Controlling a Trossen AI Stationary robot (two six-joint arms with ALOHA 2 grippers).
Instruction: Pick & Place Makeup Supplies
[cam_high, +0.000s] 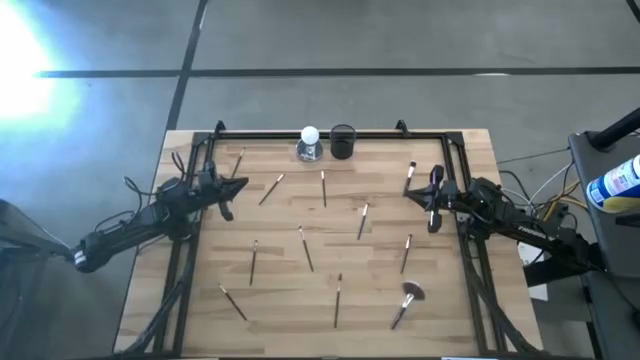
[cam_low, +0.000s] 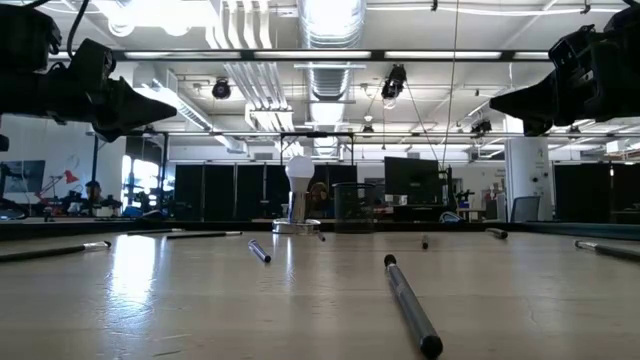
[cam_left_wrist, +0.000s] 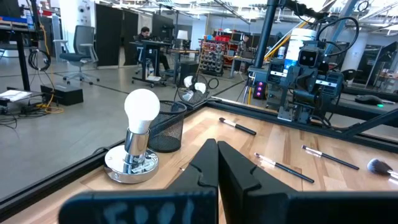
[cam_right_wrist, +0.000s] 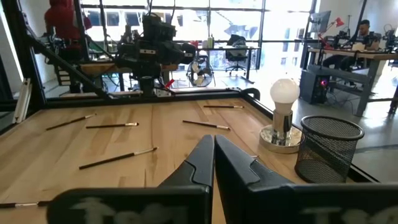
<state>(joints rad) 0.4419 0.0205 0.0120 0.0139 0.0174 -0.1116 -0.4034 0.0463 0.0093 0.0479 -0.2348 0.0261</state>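
Across the tabletop (cam_high: 200, 300) a dozen or so brushes (cam_high: 306, 248) lie scattered flat, well apart from each other, which leaves room to come down on any one of them without nudging a neighbour. One stands out: the fluffy brush (cam_high: 406, 303) near the right front corner, its wide head fanned out. At the far edge, in the middle, sits the cup (cam_high: 342, 142), a black mesh one, upright and open-topped, looking like the natural drop-off, with a bulb (cam_high: 309, 143) on a shiny base just to its left.

Left gripper (cam_high: 226, 194) hangs over the left rail, fingers (cam_left_wrist: 205, 163) pressed together, holding nothing. Right gripper (cam_high: 434, 197) mirrors it over the right rail, fingers (cam_right_wrist: 205, 155) likewise pressed together and empty. Both hover clear above the wood, as the low view shows, so neither touches a brush.

My read: nothing is picked yet. The brush (cam_high: 410, 176) just beside the right gripper on its left looks the easiest first grab, though the fingers must spread before descending.
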